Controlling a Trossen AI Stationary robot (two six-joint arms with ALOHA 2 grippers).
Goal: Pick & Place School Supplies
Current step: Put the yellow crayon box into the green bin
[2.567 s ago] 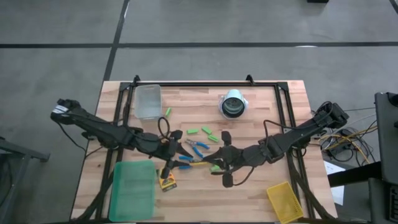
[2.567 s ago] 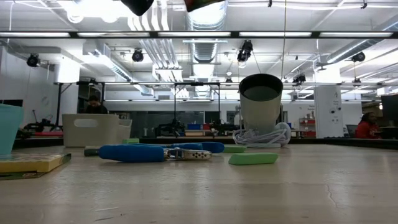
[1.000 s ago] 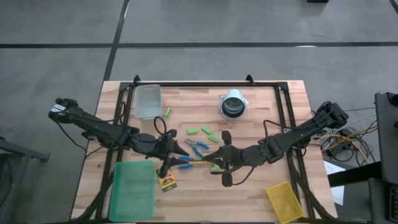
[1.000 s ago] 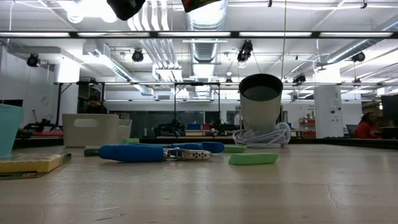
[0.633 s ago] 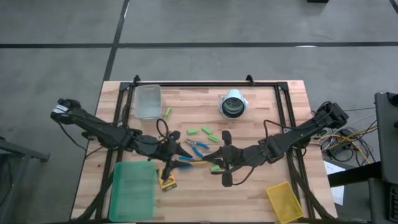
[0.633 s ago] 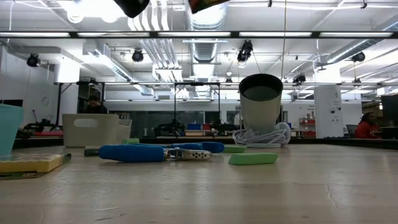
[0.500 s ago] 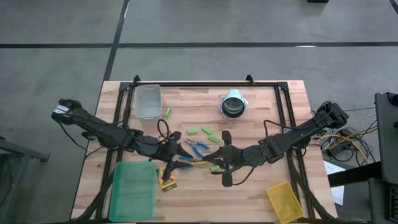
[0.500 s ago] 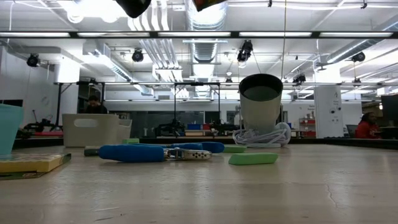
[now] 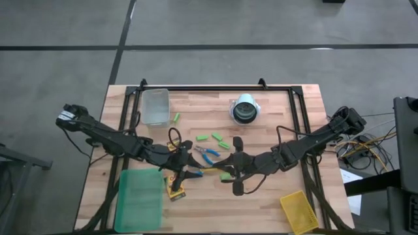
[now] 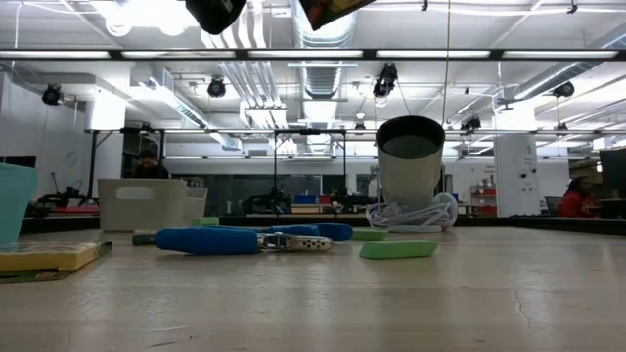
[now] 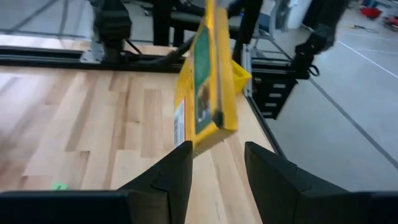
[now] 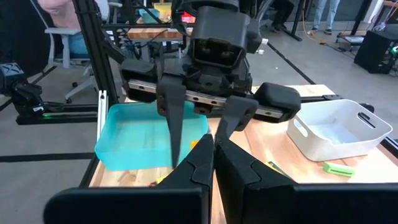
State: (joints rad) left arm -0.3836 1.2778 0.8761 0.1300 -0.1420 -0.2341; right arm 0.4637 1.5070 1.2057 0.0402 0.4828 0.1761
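A yellow-and-green crayon box point(image 11: 205, 81) hangs clear of the surface point(image 9: 274, 124), clamped between the jaws of the right gripper. In the left wrist view its long axis runs roughly upright, slightly tilted, with its lower end between the two fingers point(image 11: 180, 165).

In the high view the left gripper sits just beside the near corner of the green tray point(image 9: 139, 199), above a second crayon box point(image 9: 175, 190) lying flat on the surface.

Blue-handled pliers point(image 10: 245, 240) lie flat toward the middle of the surface, with green eraser blocks point(image 9: 212, 138) scattered beyond them and one block point(image 10: 397, 249) in the foreground of the low view.

The right gripper point(image 9: 228, 168) hovers near mid-surface with jaws together on the crayon box; its wrist view faces the left gripper across the tray.

Judgement: the right arm is the one carrying and the left is nearer the tray. The tray lies immediately to the outer, near side of the held box, so a short sideways carry and a lowering remain. The yellow bin point(image 9: 295, 210) is well apart, on the right arm's side.
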